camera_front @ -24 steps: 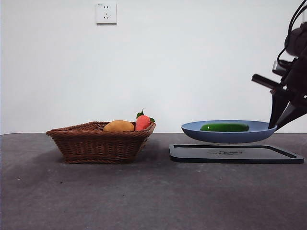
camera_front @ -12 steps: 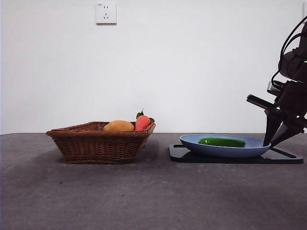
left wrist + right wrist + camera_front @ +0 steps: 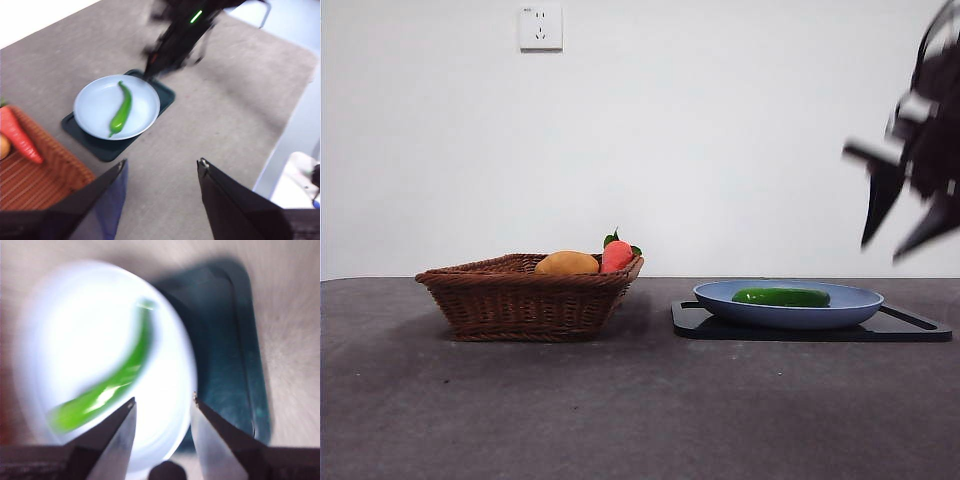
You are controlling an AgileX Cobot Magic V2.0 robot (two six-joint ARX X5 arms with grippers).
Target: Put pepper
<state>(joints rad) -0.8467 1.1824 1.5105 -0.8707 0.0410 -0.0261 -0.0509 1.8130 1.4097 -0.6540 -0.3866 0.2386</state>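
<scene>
Glossy smooth pepper (image 3: 781, 297), woven wicker basket (image 3: 525, 296), matt grey table (image 3: 620, 410)

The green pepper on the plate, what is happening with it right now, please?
The pepper lies on the blue plate, which sits on the dark tray. The right gripper hangs open and empty in the air above the plate's far side, touching nothing. The left gripper waits open, high over the table, holding nothing. Beside the tray stands a wicker basket with a carrot and a yellow-orange fruit in it.
</scene>
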